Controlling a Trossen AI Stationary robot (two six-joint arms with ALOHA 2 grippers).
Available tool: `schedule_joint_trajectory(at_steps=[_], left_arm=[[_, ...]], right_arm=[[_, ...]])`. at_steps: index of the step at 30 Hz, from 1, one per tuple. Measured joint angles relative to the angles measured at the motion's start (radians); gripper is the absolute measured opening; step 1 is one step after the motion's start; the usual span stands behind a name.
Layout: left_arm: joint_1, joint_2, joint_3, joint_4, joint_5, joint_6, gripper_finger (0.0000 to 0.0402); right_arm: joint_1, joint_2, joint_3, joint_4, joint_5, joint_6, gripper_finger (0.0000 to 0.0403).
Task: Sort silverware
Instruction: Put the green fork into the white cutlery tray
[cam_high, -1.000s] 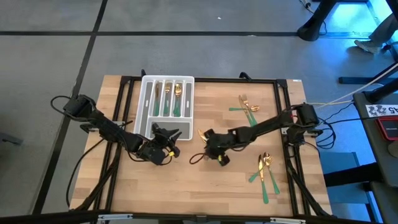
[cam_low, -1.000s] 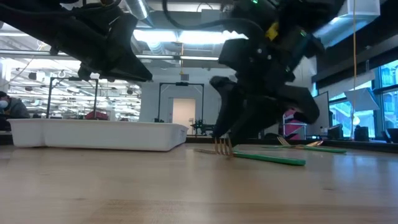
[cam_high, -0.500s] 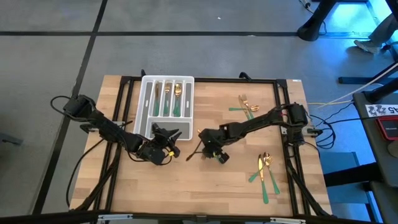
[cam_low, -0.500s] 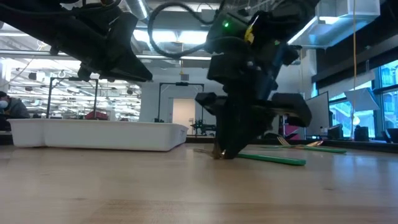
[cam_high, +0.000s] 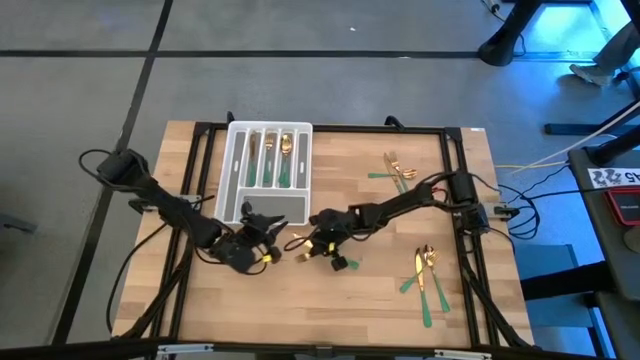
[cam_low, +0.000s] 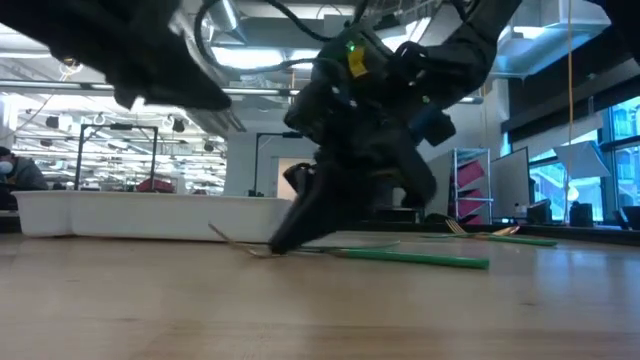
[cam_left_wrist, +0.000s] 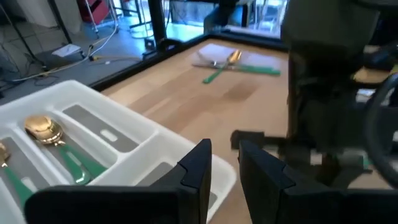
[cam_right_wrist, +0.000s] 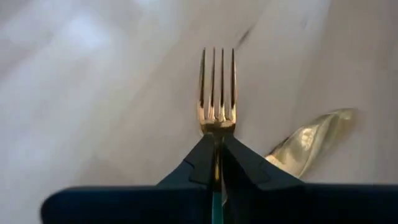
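My right gripper (cam_high: 305, 243) is at mid-table, shut on a gold fork (cam_right_wrist: 217, 93) whose tines stick out past the fingertips. In the low view the fork's head (cam_low: 238, 242) points toward the table's left. A gold spoon head (cam_right_wrist: 308, 142) lies on the wood beside it, and a green handle (cam_low: 420, 259) lies behind the gripper. My left gripper (cam_high: 272, 219) hovers over the near right corner of the white tray (cam_high: 235, 170), its fingers (cam_left_wrist: 200, 163) a narrow gap apart with nothing between them. Several pieces of silverware (cam_high: 275, 158) lie in the tray. My right gripper pinches the fork's neck (cam_right_wrist: 217, 138), just below the gold head, between its two fingertips. The fingers slant down from the table's right and lie along the fork. The head juts forward, just above the wood; the gripper hides the handle.
Loose silverware lies in one cluster at the far right (cam_high: 397, 172) and another at the near right (cam_high: 428, 272). The tray stands at the far left of the wooden top. The two grippers are close together at the tray's near right corner. Bare wood lies along the near edge.
My right gripper has shut on the fork and moved toward the table's left, taking the fork with it toward my left gripper. The fork's head now points left, clear of where it lay. My left arm has shifted a little.
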Motion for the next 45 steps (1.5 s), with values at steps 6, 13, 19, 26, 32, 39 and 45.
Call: schedule_joint_trajectory(at_steps=[6, 13, 19, 26, 32, 39, 45], left_arm=[[-0.076, -0.074, 0.001, -0.014, -0.036, 0.002, 0.0069], [-0.119, -0.078, -0.006, -0.033, -0.045, -0.050, 0.0069], [-0.115, -0.076, -0.008, -0.067, -0.060, -0.096, 0.0069], [-0.114, -0.076, -0.008, -0.068, -0.063, -0.100, 0.0069], [-0.114, -0.076, -0.008, -0.068, -0.063, -0.100, 0.0069], [-0.114, -0.076, -0.008, -0.072, -0.062, -0.121, 0.0069], [-0.114, -0.076, -0.008, -0.089, -0.062, -0.146, 0.0069]], right_arm=[[0.025, -0.027, 0.008, 0.073, 0.010, 0.054, 0.0079], [0.025, -0.119, 0.022, -0.175, 0.025, 0.011, 0.0142], [0.025, -0.084, 0.023, -0.224, 0.066, -0.058, 0.0151], [0.022, -0.019, 0.024, -0.193, 0.113, -0.056, 0.0132], [0.022, -0.016, 0.026, -0.209, 0.117, -0.014, 0.0039], [0.024, -0.038, 0.025, -0.296, 0.184, -0.004, 0.0013], [0.022, -0.102, 0.017, -0.348, 0.239, 0.002, 0.0007]])
